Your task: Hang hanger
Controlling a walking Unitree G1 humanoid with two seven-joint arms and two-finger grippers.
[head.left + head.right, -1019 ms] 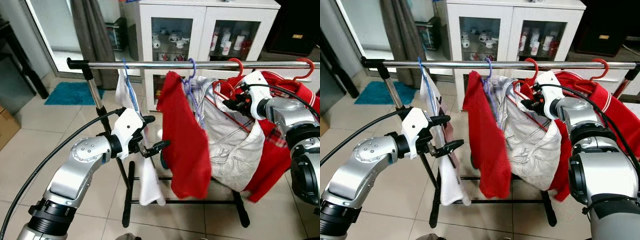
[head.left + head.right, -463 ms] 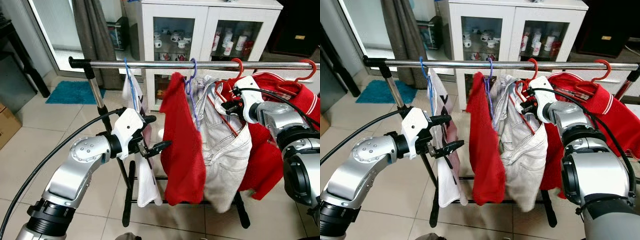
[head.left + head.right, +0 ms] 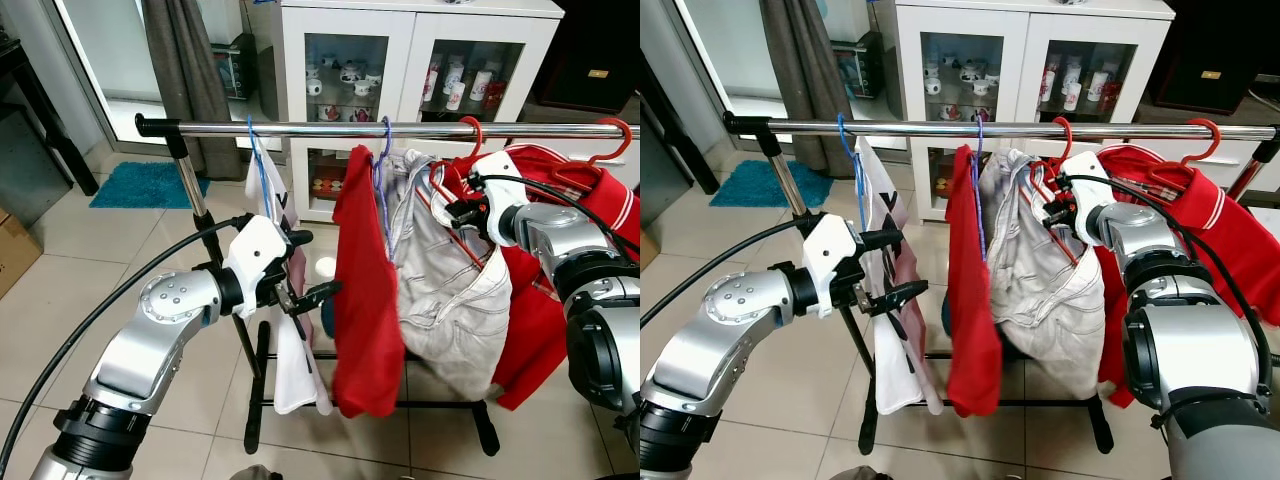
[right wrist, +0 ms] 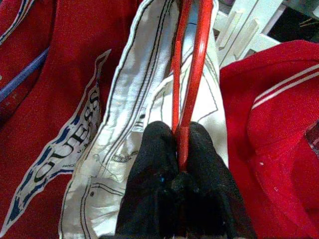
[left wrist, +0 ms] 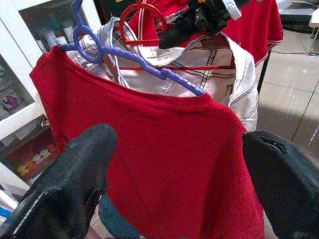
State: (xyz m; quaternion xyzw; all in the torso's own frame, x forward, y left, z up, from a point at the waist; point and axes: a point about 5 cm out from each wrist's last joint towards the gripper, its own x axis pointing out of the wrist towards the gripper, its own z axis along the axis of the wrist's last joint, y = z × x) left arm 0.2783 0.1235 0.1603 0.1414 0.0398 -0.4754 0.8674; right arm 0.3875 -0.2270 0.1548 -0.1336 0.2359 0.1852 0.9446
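Note:
A chrome rail (image 3: 400,129) carries several hangers. A red hanger (image 3: 470,135) with a white shirt (image 3: 440,290) hooks over the rail right of centre. My right gripper (image 3: 456,212) is shut on that hanger's red wire (image 4: 187,89) just below the hook. Left of it a purple hanger (image 3: 381,160) holds a red T-shirt (image 3: 365,300). My left gripper (image 3: 305,270) stands open below the rail, in front of a white garment (image 3: 290,350) on a blue hanger (image 3: 255,160); its fingers (image 5: 65,184) face the red T-shirt (image 5: 164,164) without touching it.
Another red hanger (image 3: 612,135) with a red garment (image 3: 560,290) hangs at the rail's right end. A white glass-door cabinet (image 3: 400,60) stands behind the rack. A teal mat (image 3: 140,185) lies on the tiled floor at left, and the rack's black base (image 3: 300,400) sits below.
The red T-shirt and white shirt have swung back and hang straighter. My right gripper stays shut on the red hanger at the rail. The left arm has not moved.

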